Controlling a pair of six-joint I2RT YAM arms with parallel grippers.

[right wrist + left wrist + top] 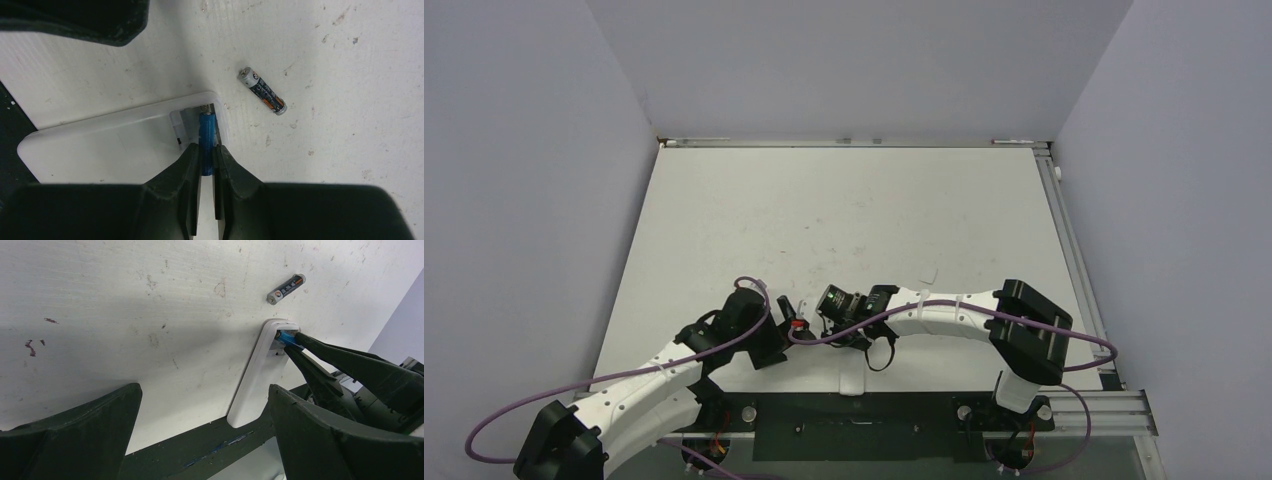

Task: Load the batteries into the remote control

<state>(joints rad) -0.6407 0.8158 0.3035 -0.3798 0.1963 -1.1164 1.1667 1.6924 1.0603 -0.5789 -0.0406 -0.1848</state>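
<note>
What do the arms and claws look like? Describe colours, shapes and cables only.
The left arm and right arm are white rounded links with bulky black joint housings. A purple cable loops along each. The left claw and right claw have dark, matte, wedge-shaped fingers. No sleeves or lettering show.

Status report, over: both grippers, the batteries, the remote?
Right gripper shut on blue battery, far end inside open compartment of remote control. Left gripper open, empty. Dark battery loose on table beside it. Nothing blocking.
</note>
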